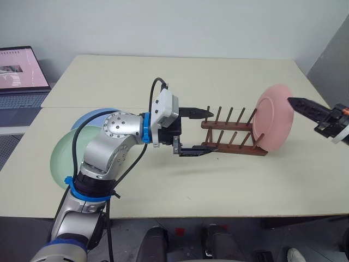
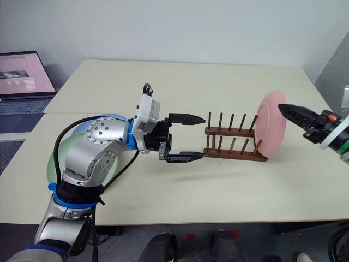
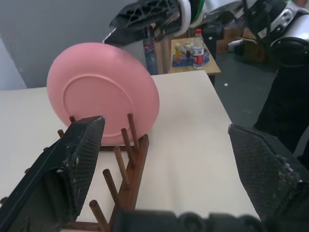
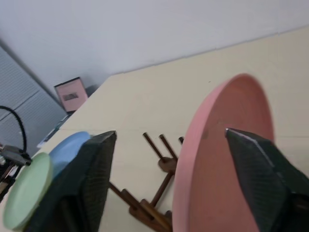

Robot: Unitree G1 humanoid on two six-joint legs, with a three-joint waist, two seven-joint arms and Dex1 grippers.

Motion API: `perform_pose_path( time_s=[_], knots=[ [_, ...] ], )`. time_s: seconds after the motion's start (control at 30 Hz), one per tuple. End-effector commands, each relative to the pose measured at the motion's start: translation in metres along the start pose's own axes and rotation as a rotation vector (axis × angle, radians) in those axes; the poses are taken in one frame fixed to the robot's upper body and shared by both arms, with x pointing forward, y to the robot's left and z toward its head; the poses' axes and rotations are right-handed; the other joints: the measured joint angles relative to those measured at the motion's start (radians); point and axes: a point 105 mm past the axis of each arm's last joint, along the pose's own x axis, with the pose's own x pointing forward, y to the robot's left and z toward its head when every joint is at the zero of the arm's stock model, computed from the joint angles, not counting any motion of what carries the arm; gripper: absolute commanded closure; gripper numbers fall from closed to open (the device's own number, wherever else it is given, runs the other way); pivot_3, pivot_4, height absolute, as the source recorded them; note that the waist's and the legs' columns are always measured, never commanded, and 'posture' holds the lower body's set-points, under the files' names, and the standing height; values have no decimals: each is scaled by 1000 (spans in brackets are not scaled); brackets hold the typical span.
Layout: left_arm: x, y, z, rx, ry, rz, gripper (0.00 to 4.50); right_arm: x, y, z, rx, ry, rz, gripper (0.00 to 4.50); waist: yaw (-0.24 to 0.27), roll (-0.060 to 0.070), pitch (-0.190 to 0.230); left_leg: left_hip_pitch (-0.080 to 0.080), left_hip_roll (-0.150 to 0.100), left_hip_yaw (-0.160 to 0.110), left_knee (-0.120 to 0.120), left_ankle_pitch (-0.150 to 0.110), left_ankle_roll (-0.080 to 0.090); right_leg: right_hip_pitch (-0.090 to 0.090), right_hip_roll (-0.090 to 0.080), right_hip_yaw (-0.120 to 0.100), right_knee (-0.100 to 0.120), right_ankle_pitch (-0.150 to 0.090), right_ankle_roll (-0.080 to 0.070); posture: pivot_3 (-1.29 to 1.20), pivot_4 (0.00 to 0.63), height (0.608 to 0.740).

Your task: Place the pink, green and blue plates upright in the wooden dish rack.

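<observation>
The rack (image 1: 234,132) sits mid-bench (image 1: 180,185) with its rails running left to right, and the pink plate (image 1: 274,117) stands upright in its right-end slot, leaning slightly between the pegs. The right end effector (image 2: 297,115) hangs just right of that plate near its upper rim; in the right wrist view its two fingers (image 4: 263,166) stand wide apart either side of the plate's edge, gripping nothing. The left end effector (image 1: 203,131) is level at the rack's left end, pointing right along the rack — its fingers (image 3: 77,159) are spread fully, one at the far rail and one at the near rail, and it is empty. The blue plate (image 1: 94,117) and the green plate (image 1: 64,158) lie flat on the bench at the left, overlapping, partly hidden behind the left arm. A laptop (image 1: 20,76) sits open off the bench's far-left corner.
</observation>
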Motion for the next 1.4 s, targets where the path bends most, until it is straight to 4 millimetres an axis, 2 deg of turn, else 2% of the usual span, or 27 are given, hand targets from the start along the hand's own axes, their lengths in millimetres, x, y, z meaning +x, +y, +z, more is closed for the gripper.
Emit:
perform_pose_path(
  time_s=[0.03,0.1,0.2,0.33,0.43,0.53,0.57,0.63,0.67,0.73,0.8,0.87,0.97,1.2,1.3,1.4],
  knots=[
    [-17,9,8,40,10,131,13,-15,6,37,-270,-50,-47,52,-1,1,0,0,0,0,0,0,0,0,0,0,0,0,0,0,150,733],
    [-32,16,7,32,30,246,13,-15,25,36,-443,41,34,52,-3,1,0,0,0,0,-1,0,0,-1,0,1,0,0,0,0,150,733],
    [-62,30,5,26,63,463,6,-9,53,27,-583,148,200,10,-13,1,0,1,2,-1,-1,0,0,-1,2,0,0,0,0,0,150,733],
    [-121,45,14,53,58,882,6,8,84,6,-747,245,415,10,-28,1,1,2,3,-2,-1,0,0,0,1,0,1,0,0,0,150,733],
    [-182,35,9,8,72,1176,6,24,106,-9,-798,241,576,10,-35,0,1,3,3,-3,0,0,0,0,1,2,1,0,0,0,150,733],
    [-231,23,4,-40,81,1411,6,34,117,-19,-823,242,674,10,-27,-2,1,3,2,-3,0,0,0,0,0,1,1,0,0,0,150,733],
    [-257,14,-2,-62,103,1529,6,39,117,-26,-829,254,706,10,-25,-2,1,2,2,-3,0,0,0,-1,0,0,0,0,0,0,150,733],
    [-298,-6,-14,-118,137,1710,6,46,117,-36,-841,276,752,10,-21,-4,0,2,2,-3,-1,0,0,-1,-1,0,0,0,0,0,150,733],
    [-312,-15,-19,-146,148,1775,6,48,117,-40,-848,283,769,10,-20,-4,0,1,2,-3,-1,0,0,-1,-1,-1,-1,0,0,0,150,733],
    [-321,-24,-27,-203,150,1808,6,52,118,-43,-857,287,789,10,-16,-4,0,1,3,-3,-1,0,0,-1,-3,0,-1,0,-1,0,150,733],
    [-336,-44,-56,-359,218,1868,6,56,129,-46,-859,275,857,10,-10,-5,0,1,3,-2,0,0,0,-1,-6,-1,-1,-1,-1,0,150,733],
    [-344,-55,-74,-482,231,1907,6,58,137,-48,-868,273,906,10,-11,-5,0,2,3,-2,0,0,0,-1,-8,0,0,-3,-5,0,150,733],
    [-334,-57,-93,-603,248,1834,6,59,143,-49,-880,277,954,10,-4,-11,-3,2,3,-2,0,0,0,-1,-8,-2,0,-3,-6,0,150,733],
    [-324,-70,-125,-879,282,1772,6,58,150,-49,-892,280,985,10,2,-12,-4,2,3,-2,-1,0,0,-1,-15,-3,0,0,-11,0,150,733],
    [-322,-70,-129,-911,304,1761,610,57,150,-48,-897,280,981,0,2,-12,-4,1,3,-2,-1,0,0,-2,-15,-3,0,0,-12,0,150,733],
    [-320,-68,-130,-918,313,1747,1580,58,151,-48,-901,276,977,0,2,-12,-4,1,3,-2,-1,0,0,-2,-15,-3,0,0,-12,0,150,733]
  ],
)
